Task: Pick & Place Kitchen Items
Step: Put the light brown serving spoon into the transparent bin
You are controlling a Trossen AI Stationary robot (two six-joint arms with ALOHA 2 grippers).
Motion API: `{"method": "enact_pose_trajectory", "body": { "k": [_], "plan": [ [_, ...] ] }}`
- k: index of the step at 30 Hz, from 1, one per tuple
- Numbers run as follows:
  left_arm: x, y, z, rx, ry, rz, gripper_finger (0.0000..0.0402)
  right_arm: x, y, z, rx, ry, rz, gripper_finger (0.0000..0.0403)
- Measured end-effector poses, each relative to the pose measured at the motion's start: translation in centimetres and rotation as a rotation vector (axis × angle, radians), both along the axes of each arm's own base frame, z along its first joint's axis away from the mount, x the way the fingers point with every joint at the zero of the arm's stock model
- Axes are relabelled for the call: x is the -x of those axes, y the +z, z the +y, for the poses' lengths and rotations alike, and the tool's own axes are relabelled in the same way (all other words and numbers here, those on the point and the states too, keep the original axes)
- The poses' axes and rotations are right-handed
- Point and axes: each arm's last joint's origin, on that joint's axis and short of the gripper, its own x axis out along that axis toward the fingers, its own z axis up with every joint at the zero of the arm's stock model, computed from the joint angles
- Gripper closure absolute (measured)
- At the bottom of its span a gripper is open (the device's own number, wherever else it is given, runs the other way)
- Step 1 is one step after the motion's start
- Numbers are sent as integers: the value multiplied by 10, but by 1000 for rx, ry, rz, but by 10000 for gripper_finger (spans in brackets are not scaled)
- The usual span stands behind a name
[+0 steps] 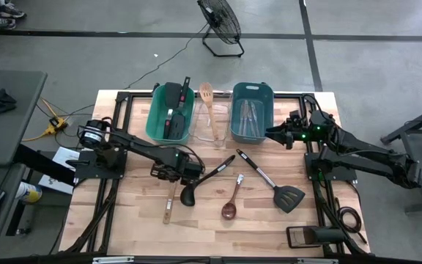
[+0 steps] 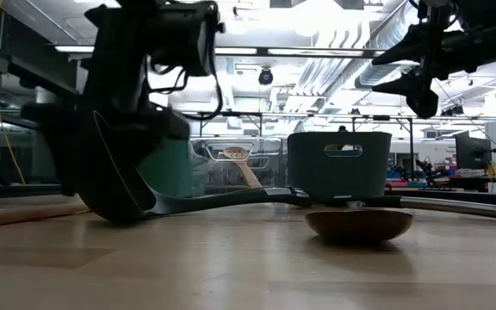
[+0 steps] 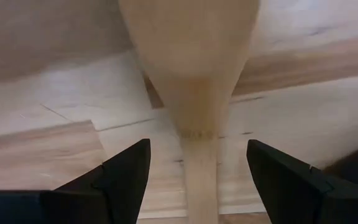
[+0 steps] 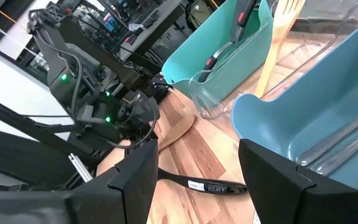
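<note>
On the table lie a wooden spatula (image 1: 168, 204), a black ladle (image 1: 202, 183), a brown wooden spoon (image 1: 231, 204) and a black slotted spatula (image 1: 277, 187), all flat near the middle. Others stand in the bins toward the far edge.

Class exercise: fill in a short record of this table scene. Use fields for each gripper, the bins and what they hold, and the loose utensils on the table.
left gripper: open, straddling the wooden spatula
right gripper: open, empty, raised beside the blue bin
green bin: black utensils, some with red
clear bin: slotted wooden spoon
blue bin: silver cutlery
loose on table: black ladle, small wooden spoon, black slotted spatula
</note>
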Motion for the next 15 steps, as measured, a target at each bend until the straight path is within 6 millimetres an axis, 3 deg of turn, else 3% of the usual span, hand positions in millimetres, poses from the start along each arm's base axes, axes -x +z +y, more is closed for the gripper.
{"method": "enact_pose_trajectory", "body": {
  "k": [15],
  "plan": [
    [12, -26, 1, 63, 13, -27, 193, 0, -1, 0, -6, -7, 14, 188]
  ]
}}
